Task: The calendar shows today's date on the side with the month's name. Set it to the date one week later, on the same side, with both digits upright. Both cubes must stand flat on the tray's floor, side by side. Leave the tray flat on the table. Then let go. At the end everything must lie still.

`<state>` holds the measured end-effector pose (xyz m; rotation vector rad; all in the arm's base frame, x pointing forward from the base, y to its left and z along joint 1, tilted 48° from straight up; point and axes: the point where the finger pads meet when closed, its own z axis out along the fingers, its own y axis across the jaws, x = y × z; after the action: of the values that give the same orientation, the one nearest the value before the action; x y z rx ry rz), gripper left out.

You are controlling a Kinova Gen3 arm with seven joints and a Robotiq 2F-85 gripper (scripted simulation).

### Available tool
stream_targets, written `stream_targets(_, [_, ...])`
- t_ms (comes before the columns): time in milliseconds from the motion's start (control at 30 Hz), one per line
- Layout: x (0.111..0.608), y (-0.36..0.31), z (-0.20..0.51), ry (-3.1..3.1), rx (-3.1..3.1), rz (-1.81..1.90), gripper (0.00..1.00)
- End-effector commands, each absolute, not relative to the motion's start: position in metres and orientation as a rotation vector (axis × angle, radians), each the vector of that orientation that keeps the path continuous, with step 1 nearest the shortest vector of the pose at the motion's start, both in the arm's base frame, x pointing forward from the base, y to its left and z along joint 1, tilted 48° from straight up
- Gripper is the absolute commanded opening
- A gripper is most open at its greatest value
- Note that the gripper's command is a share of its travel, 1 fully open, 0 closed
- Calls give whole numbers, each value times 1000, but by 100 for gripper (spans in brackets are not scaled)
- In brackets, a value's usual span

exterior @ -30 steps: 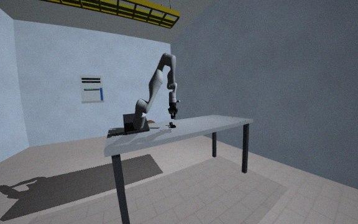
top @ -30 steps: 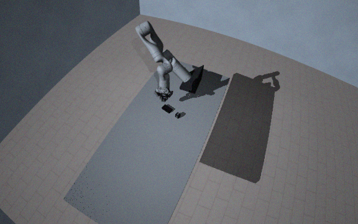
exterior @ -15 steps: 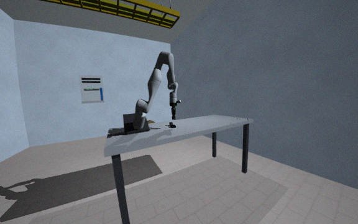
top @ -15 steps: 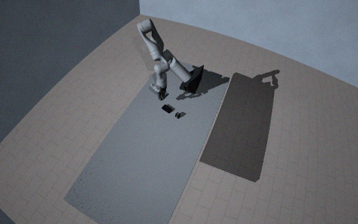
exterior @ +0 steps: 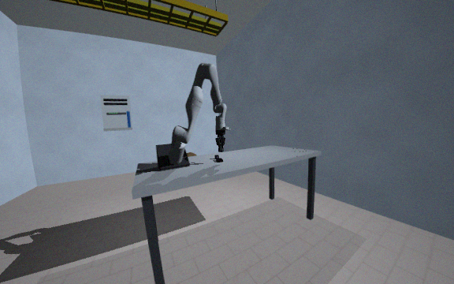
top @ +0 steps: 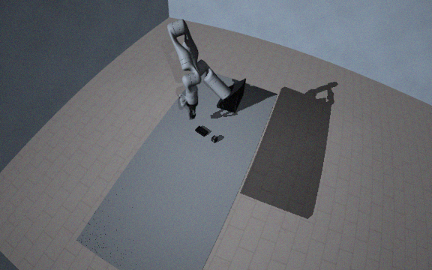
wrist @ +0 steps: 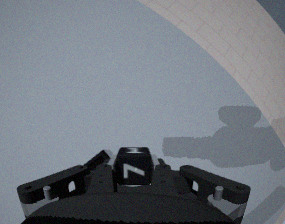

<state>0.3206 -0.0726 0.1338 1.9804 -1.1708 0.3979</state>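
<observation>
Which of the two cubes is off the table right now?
The cube between the gripper's fingers, showing a 7 in the wrist view. The other cube sits on the table beside the tray.

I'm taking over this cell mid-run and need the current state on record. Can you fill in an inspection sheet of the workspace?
Surface: grey table on dark legs; arm mounted at one end.
Job's things: dark tray lies on the table with no cube in it; one cube stands on the table beside the tray, apart from it; the second cube, a white 7 showing, is held above the table.
Clutter: nothing seen.
Grippers: gripper shut on the second cube, raised off the table, to one side of the tray.
Cables: nothing seen.
Surroundings: tiled floor, blue-grey walls, a poster on the wall, yellow ceiling frame.
</observation>
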Motion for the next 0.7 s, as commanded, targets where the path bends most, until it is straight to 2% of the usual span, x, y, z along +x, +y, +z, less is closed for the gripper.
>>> stream_targets(0, [320,-71,138,-1247,1948,454,28])
stream_targets(667, [314,-81,154,-1828,1585,740,28])
